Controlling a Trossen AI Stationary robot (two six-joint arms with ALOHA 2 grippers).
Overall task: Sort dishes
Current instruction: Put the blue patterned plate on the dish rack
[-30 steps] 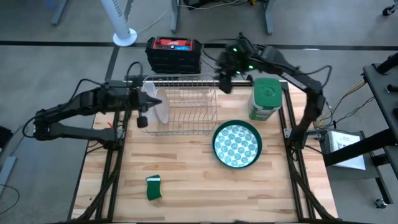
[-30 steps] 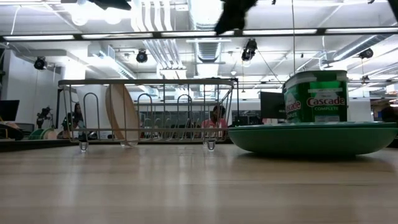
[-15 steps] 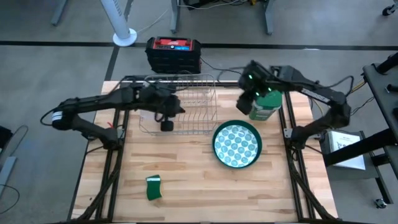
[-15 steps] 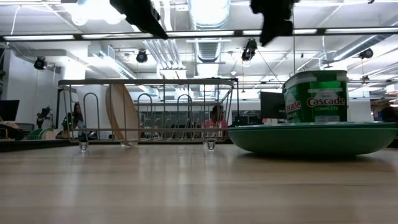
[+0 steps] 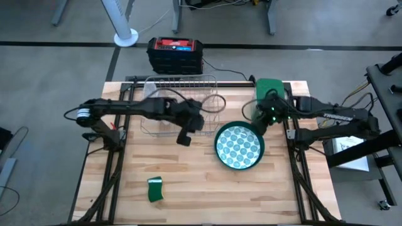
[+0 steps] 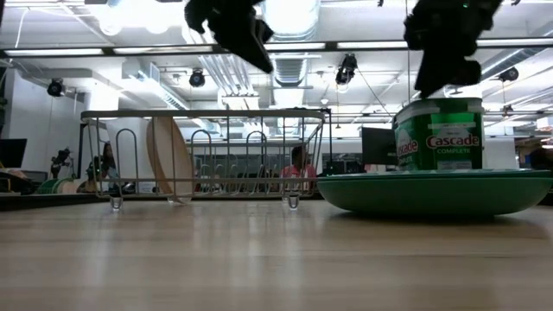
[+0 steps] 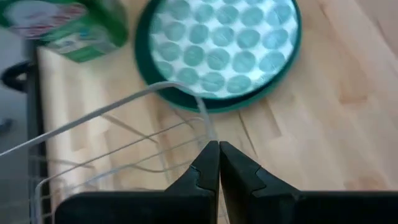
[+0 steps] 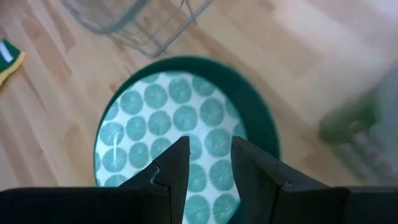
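A round plate [image 5: 239, 145] with a dark green rim and a pale teal dotted face lies flat on the table, right of the middle. A whitish plate [image 6: 170, 160] stands on edge in the wire dish rack [image 5: 188, 85]. My left gripper [image 5: 184, 138] hangs shut over the rack's near right corner, its fingertips [image 7: 213, 163] closed on nothing, left of the dotted plate [image 7: 224, 50]. My right gripper [image 5: 259, 120] hovers open above the dotted plate's far right rim, beside the green canister; nothing is between its fingers [image 8: 208, 158].
A green Cascade canister [image 5: 270, 88] stands at the far right, close behind the dotted plate. A small green sponge [image 5: 155, 189] lies near the front left. A black and red box [image 5: 176, 53] sits beyond the far edge. Bare wood lies in front of the rack and plate.
My left gripper has swept from the rack's left end toward the table's right and near edge, sinking, and stayed shut. My right gripper has come from behind the rack toward the near and right edges, sinking over the dotted plate's far rim and rolling. The plates have kept still.
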